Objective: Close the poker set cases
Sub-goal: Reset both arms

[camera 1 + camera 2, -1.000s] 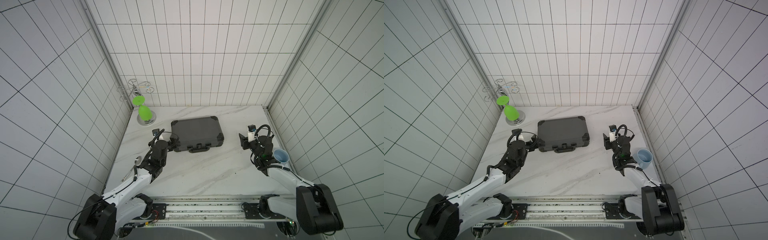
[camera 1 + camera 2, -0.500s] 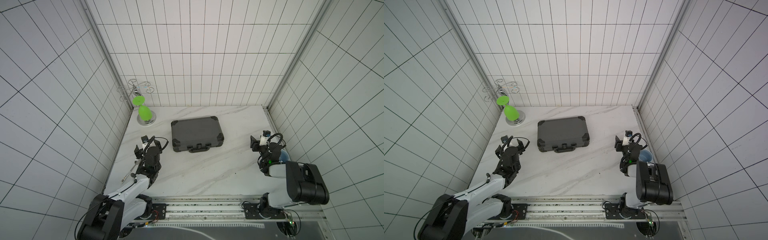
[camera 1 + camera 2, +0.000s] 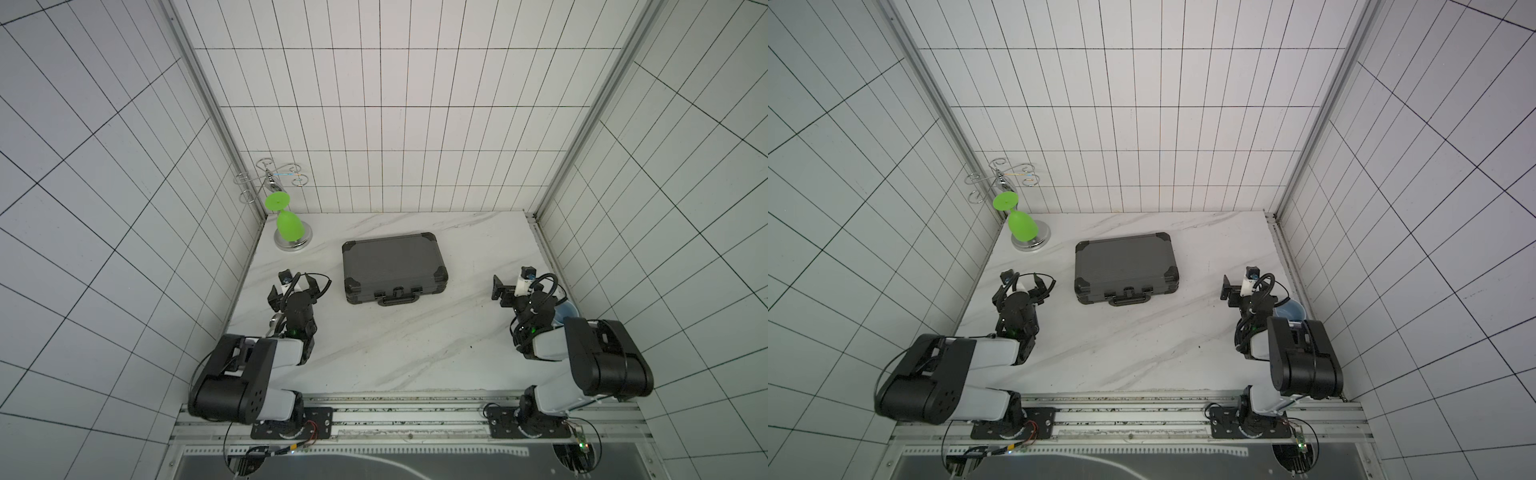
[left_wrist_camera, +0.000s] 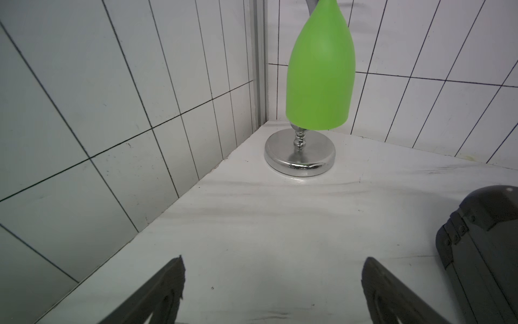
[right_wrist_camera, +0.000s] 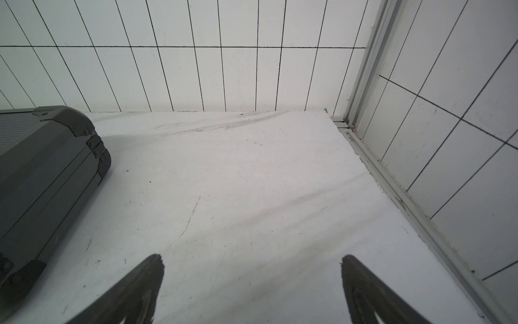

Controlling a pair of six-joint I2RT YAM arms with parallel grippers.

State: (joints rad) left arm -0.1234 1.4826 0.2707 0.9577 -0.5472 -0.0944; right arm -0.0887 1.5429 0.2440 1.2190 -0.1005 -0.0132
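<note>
Left gripper is spread wide with nothing between its fingers, and the right gripper is the same, open over bare marble. That's the change, really: a second ago the left one was right up against the near-left corner of the poker set case and the right one was only partly open, and now both arms are folded back toward the rail, clear of everything. The case sits mid-desk between the two arms, touching neither, lid flat down on the base, with the handle and latches facing the robot. So I'd say the closing is pretty much done and this is the retreat. Can't tell from here if the latches are actually snapped, though. The desk is white marble-look with a few scuffs. A green wine glass hangs upside down on a chrome rack in the far left corner, a blue cup is tucked behind the right arm, and there are white tiled walls on three sides.
</note>
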